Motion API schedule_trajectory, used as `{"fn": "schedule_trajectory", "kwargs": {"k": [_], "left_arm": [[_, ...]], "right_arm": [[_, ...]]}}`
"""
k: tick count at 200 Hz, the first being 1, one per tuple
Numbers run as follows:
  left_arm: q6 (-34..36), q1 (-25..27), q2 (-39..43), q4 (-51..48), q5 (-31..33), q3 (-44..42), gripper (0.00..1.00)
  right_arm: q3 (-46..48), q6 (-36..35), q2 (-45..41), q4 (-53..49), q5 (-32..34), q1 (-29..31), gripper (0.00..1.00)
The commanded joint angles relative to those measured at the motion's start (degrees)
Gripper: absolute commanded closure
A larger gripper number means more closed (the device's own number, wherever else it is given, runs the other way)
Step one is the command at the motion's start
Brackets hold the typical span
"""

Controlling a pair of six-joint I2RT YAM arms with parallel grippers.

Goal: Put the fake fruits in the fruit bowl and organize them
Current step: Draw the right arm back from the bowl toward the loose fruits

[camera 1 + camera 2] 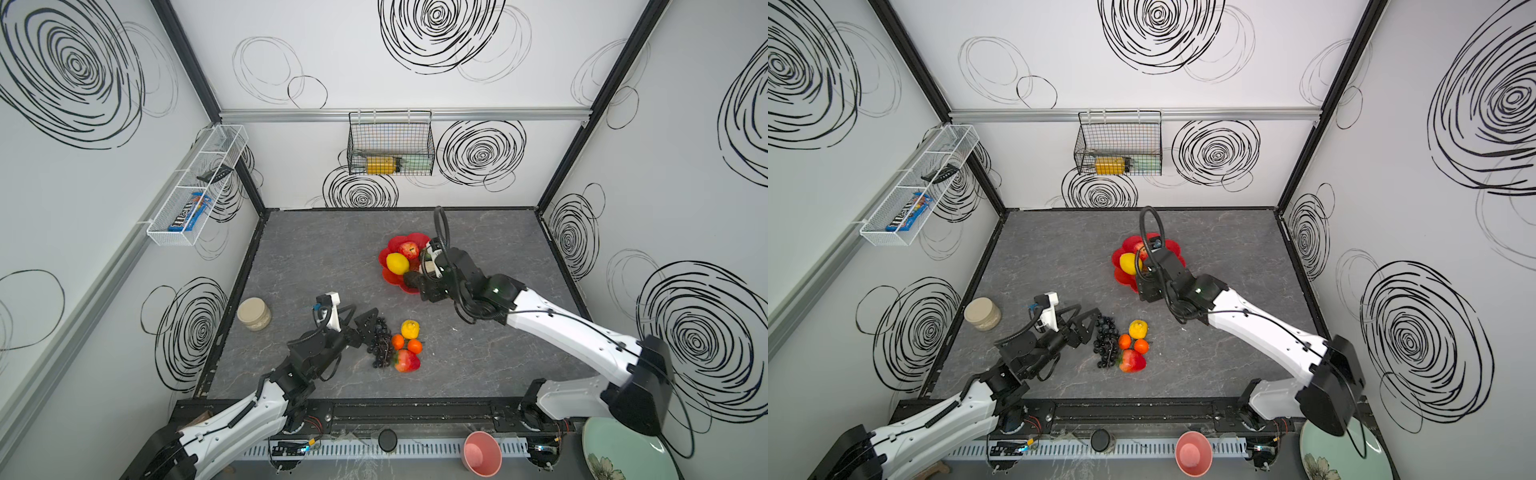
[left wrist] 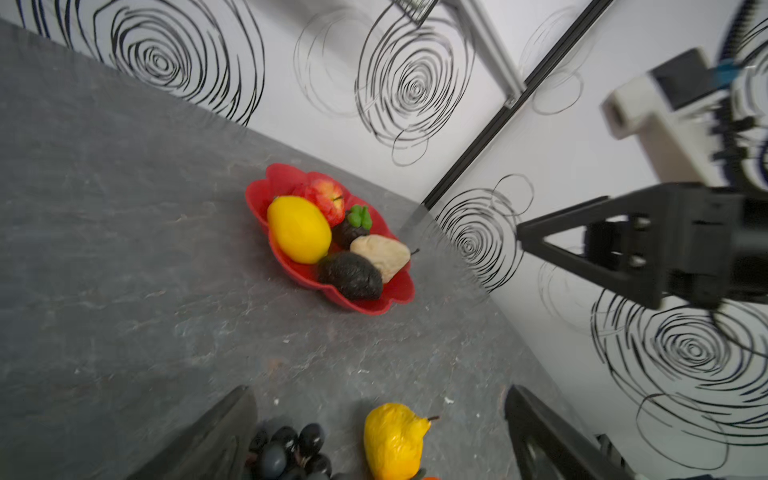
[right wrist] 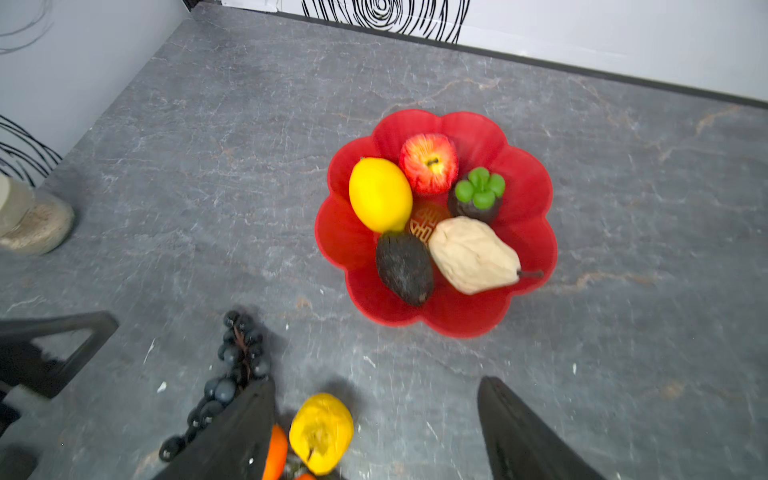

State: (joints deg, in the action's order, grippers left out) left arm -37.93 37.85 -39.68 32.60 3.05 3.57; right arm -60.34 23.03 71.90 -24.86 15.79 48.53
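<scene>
The left tool (image 2: 379, 390) is hanging released beside the dark plastic grape bunch (image 1: 380, 343); the right tool (image 3: 376, 379) is gaping empty near the glossy red flower-shaped bowl (image 3: 528, 183).

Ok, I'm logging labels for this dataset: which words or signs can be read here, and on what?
"m&m's": on the blue candy pack in the white wire basket.
Gold sign at the fruit bowl centre: partly hidden by fruit, unreadable.
Yellow pack in the black wire basket: too small to read.
</scene>
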Motion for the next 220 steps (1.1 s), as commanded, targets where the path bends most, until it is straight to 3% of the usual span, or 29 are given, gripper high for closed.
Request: {"fn": "schedule_trajectory", "kwargs": {"k": [1,43,90,119,162,190,220], "left_arm": [[-0.8,-0.2,-1.4,-11.6,-1.8,6.6,0.01],[0.1,5.1,-6.3,-25.7,-1.8,15.6,0.01],[1.3,22.1,-17.8,-38.7,11.4,29.3,0.00],[0.8,28.9,-26.8,-46.8,16.2,38.1,0.03],[-1.6,34.6,-33.0,-51.6,19.3,43.2,0.05],[-3.7,35.1,-30.8,-50.6,19.8,40.6,0.05],[-5.7,34.6,-24.9,-51.9,23.3,36.7,0.05]], "right_arm": [[10.1,4.1,-9.2,4.2,-1.7,0.1,0.18],[22.8,13.3,-25.2,6.2,-4.0,0.1,0.16],[35.9,23.0,-35.7,8.1,-5.1,0.0,0.16],[40.1,26.1,-39.8,8.0,-6.4,0.1,0.16],[41.9,26.5,-42.2,7.8,-9.8,0.2,0.16],[42.3,26.7,-39.6,9.2,-13.0,1.6,0.16],[42.4,24.3,-34.1,14.7,-13.9,7.5,0.16]]}}
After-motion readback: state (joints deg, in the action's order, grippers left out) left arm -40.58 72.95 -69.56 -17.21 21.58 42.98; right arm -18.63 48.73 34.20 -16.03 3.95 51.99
